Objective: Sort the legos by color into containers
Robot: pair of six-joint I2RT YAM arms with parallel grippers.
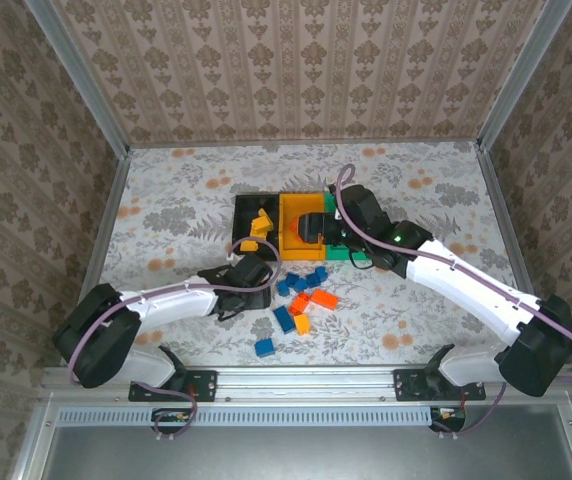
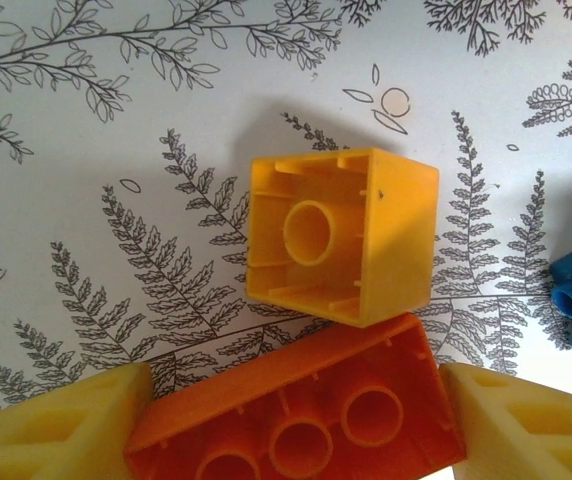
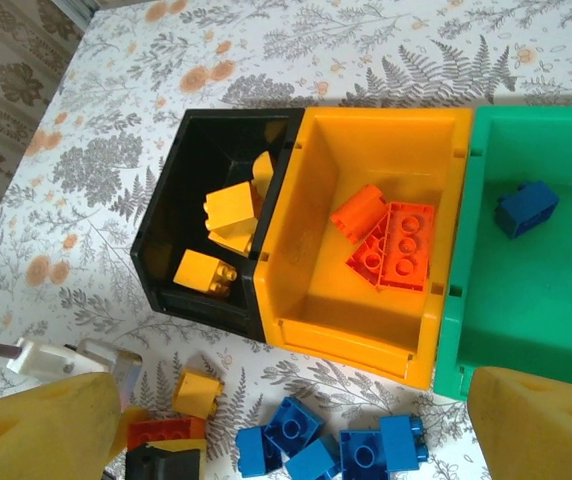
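Left pincer (image 2: 296, 430) low on the worktop (image 2: 86, 150), its jaws pressed against both ends of a loose orange brick (image 2: 286, 410); a yellow brick (image 2: 341, 235) touches it. Black bin (image 3: 161, 250) holds yellow bricks (image 3: 228, 210), orange bin (image 3: 316, 290) orange bricks (image 3: 396, 245), green bin (image 3: 546, 320) one blue brick (image 3: 526, 208). Right pincer (image 3: 291, 420) hangs above them, jaws wide, empty.

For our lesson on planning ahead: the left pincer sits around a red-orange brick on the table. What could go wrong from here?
1. The yellow brick lies against the red-orange brick that the left pincer grips; lifting may drag or flip it.
2. The right pincer hangs open above the orange bin, where that brick likely belongs, so the arms could collide there.
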